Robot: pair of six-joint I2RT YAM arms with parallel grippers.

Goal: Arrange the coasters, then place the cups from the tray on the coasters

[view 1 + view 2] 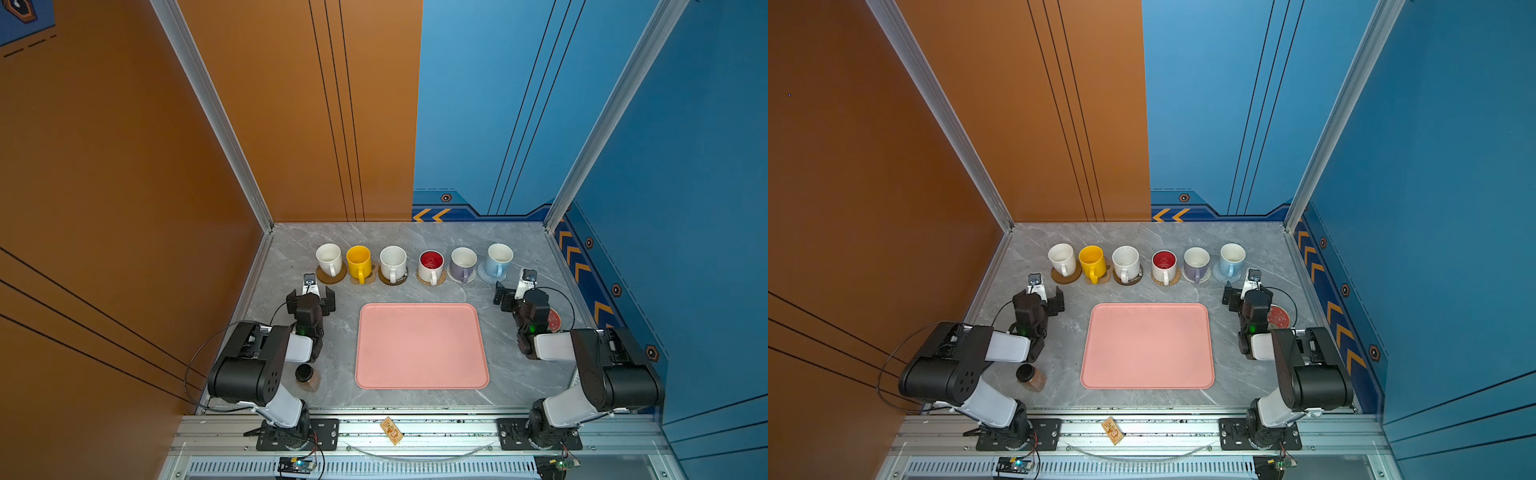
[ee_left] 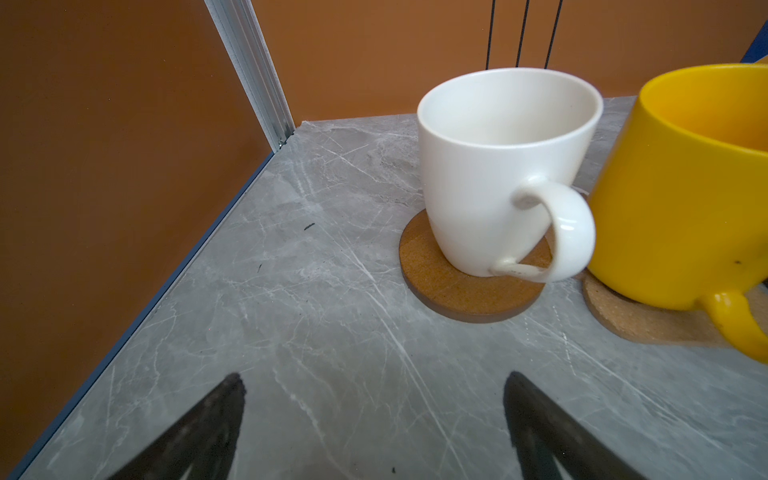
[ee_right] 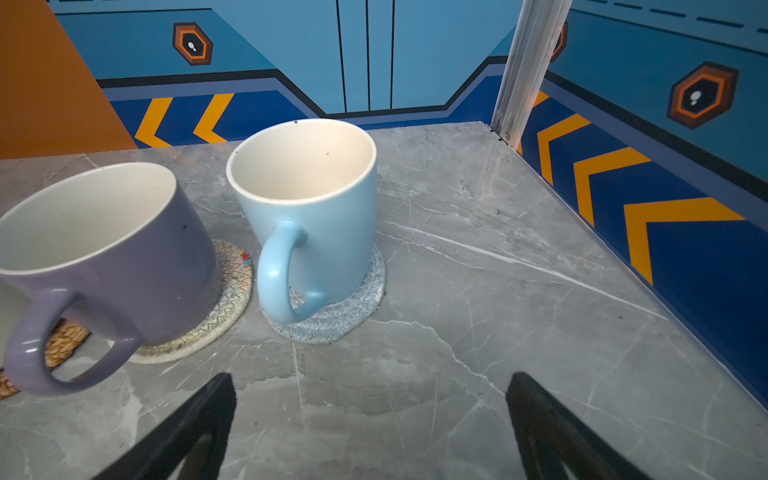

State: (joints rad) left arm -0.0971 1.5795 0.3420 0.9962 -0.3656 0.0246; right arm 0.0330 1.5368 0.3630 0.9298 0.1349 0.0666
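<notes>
Six cups [image 1: 392, 262] on coasters [image 1: 338, 277] — beyond left tool [image 2: 374, 376], right tool [image 3: 371, 376].

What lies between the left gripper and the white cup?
Nothing: the left wrist view shows only bare table between the left gripper and the white cup on its brown coaster.

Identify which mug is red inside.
The white mug fourth from the left in a top view, on the rattan coaster; all others are white or yellow inside.
</notes>
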